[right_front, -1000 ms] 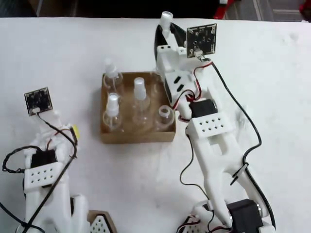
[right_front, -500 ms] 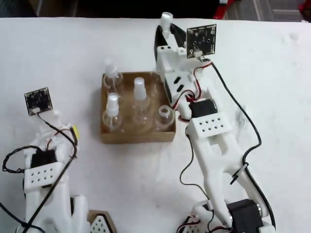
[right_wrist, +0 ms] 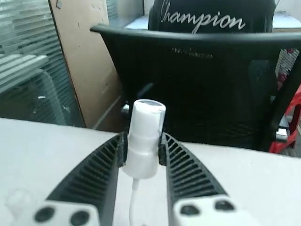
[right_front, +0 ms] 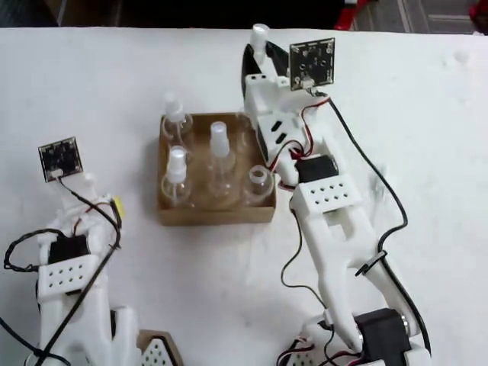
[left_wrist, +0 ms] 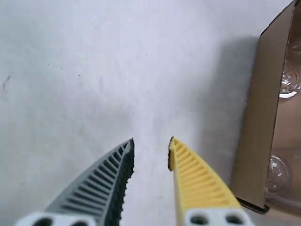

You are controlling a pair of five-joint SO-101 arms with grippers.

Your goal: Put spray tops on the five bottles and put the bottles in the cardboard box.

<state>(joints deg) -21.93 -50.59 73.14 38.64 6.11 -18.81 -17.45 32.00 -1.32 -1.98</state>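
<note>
Right gripper (right_wrist: 142,137) tight around a spray top (right_wrist: 145,115); left gripper (left_wrist: 151,141) narrow, near cardboard box (left_wrist: 254,141)

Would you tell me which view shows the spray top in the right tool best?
The right wrist view: the spray top sits close, clamped in the right tool. The high view has it small, at the arm's tip.

Your right arm (right_front: 333,229) has swung a touch to the left. Its wrist camera board (right_front: 313,62) and its white elbow block (right_front: 326,195) now sit slightly further left than a second ago. The right gripper (right_front: 257,47), clamped on the spray top (right_front: 260,33), has edged left with them, just beyond the far right corner of the cardboard box (right_front: 216,215).
</note>
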